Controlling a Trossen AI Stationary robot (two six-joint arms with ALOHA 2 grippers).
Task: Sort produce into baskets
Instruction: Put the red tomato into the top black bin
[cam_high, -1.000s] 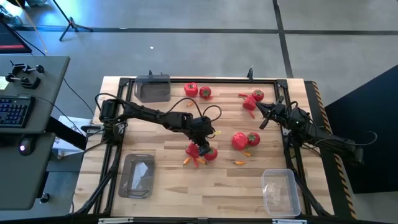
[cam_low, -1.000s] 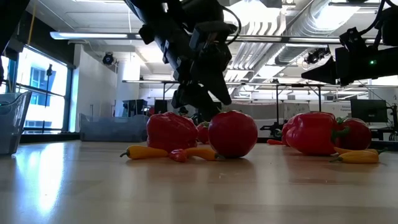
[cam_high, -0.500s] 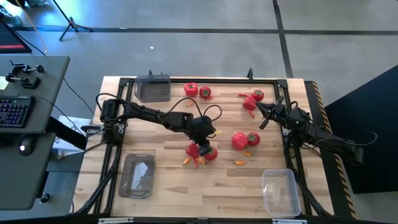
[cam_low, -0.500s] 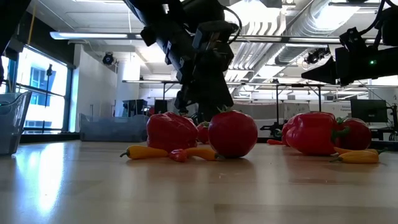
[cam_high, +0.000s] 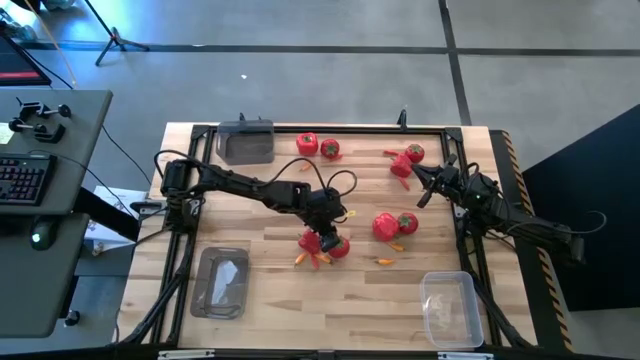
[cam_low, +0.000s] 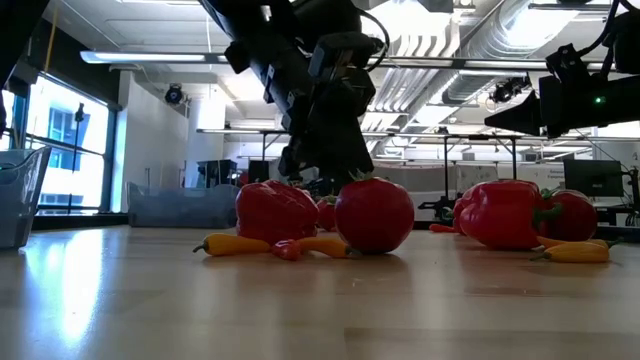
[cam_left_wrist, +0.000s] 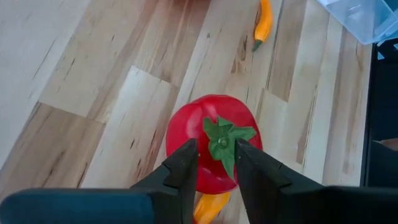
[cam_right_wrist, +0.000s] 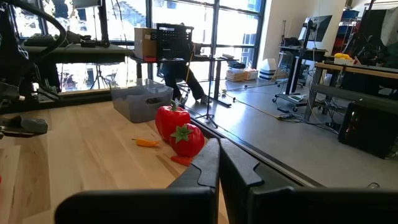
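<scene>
Produce lies scattered over the wooden table (cam_high: 270, 300), with none of it in a tub. Near the table's middle, a round red fruit (cam_left_wrist: 211, 146) with a green leafy top sits upright on the wood, and the left gripper (cam_left_wrist: 214, 163) hangs right over it, its two dark fingers (cam_left_wrist: 181, 167) part open and closing over the green top from either side, not yet gripping it. From table level the same fruit (cam_low: 374, 214) rests on the surface, with a red bell pepper (cam_low: 275, 211) just beside it and slim orange chillies (cam_low: 232, 244) lying at their feet. Another slim orange chilli (cam_left_wrist: 263, 18) lies a little way off on the boards.

Toward the right side, another red bell pepper (cam_high: 385, 226) touches a second round fruit (cam_high: 407, 223). A further pepper (cam_high: 306, 144) and small fruit (cam_high: 329, 149) sit near the far edge, and two more red pieces (cam_high: 408, 158) lie near the right gripper (cam_high: 411, 172), which waits above the right side of the table with its fingers together, holding nothing.

Three clear plastic tubs stand apart: one (cam_high: 246, 141) at the far left corner, one (cam_high: 221, 282) at the near left, and one (cam_high: 449, 307) at the near right.
</scene>
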